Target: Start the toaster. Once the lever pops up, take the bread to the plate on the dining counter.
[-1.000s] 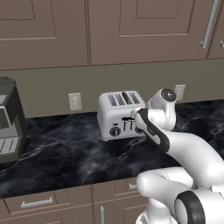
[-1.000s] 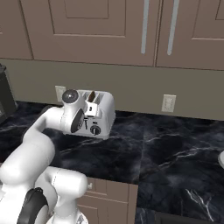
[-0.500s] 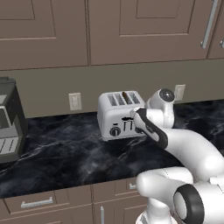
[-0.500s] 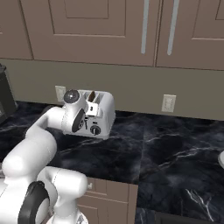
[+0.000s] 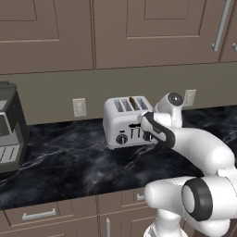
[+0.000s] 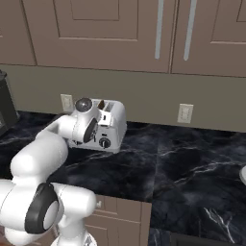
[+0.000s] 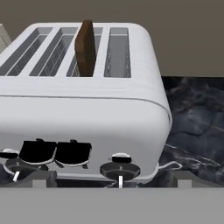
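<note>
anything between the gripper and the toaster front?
Nothing visible. The gripper sits right at the front of the toaster, by the black sliders, and the hand view shows them unobstructed. The bread stands in a slot.

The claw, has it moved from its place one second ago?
Yes. In the left base view the claw now sits slightly higher and closer against the toaster front than before; the toaster itself has not shifted.
</note>
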